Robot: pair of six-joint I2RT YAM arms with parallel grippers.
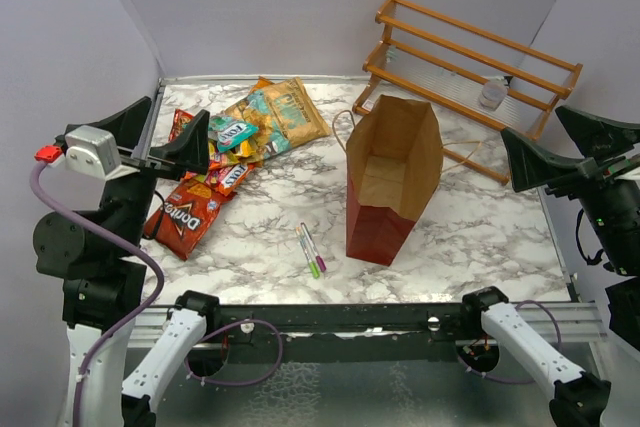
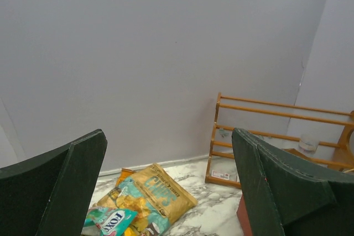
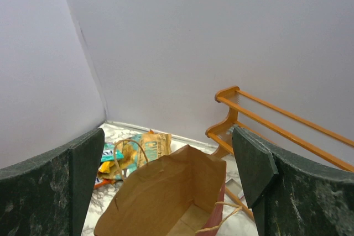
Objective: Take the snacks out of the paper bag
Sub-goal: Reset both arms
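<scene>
– Two questions: where is the large paper carrier bag, red outside and brown kraft inside, and which way does it point?
– It stands a little right of centre on the white marble-patterned worktop. Its long axis runs up and down, with the red base on the surface and the mouth open upward. The right wrist view looks down into brown lining. Thin string handles hang off the rim.
– And the crinkly foil snacks?
– They are heaped at the far left of the worktop, well apart from the bag. The red Doritos chip bag lies flat nearest the arms, its long axis slanting from near left to far right. The large tan-and-teal chip bag lies at the far end, with small red, orange and teal packets between them.
– The arms?
– The left end effector hangs above the heap's left side, fingers spread and holding nothing. The right end effector hangs by the right edge, also spread and holding nothing.
– The room?
– Plain pale lilac walls stand on three sides. An orange wooden slatted rack sits in the far right corner. Two marker pens lie side by side, just left of the bag's base.
</scene>
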